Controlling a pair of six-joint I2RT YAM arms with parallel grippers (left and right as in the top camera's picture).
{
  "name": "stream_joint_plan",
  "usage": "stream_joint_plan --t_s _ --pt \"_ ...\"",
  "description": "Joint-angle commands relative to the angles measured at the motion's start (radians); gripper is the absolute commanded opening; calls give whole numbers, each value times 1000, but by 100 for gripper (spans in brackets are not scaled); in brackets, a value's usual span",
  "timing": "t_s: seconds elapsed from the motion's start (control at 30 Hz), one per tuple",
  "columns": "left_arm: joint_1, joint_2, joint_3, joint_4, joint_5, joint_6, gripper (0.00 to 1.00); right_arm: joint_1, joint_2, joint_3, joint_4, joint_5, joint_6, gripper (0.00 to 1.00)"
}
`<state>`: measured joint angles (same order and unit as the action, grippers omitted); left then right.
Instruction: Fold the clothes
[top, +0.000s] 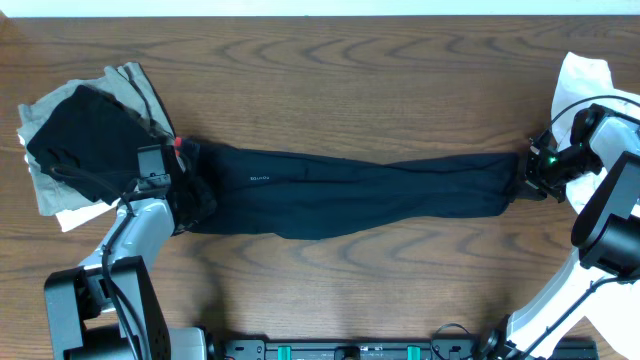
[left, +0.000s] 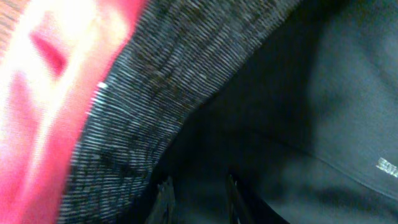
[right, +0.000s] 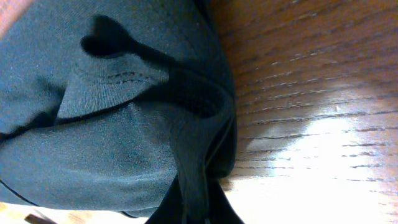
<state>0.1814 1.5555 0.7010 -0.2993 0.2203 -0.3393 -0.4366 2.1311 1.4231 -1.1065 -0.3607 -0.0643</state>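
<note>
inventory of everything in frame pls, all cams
leggings: 1, black, grey patterned waistband edged coral-red; stretched flat across the table's middle, waistband at the left end
clothes pile: 1 heap, black over khaki and white pieces; far left, just beyond the waistband
white garment: 1, white; right edge, partly out of frame
table: 1, dark brown wood grain; under everything
left gripper: 1, black fingers; at the waistband end, part open
right gripper: 1, black; shut on the leggings' ankle end at the right
</note>
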Motion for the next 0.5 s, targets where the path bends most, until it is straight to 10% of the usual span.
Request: stream_joint_plan --t_s 0.0,0.47 --pt "3 -38 22 -14 175 9 31 -10 34 -1 13 5 7 1" --pt "2 -267 46 -44 220 10 37 -183 -147 269 -143 140 86 1"
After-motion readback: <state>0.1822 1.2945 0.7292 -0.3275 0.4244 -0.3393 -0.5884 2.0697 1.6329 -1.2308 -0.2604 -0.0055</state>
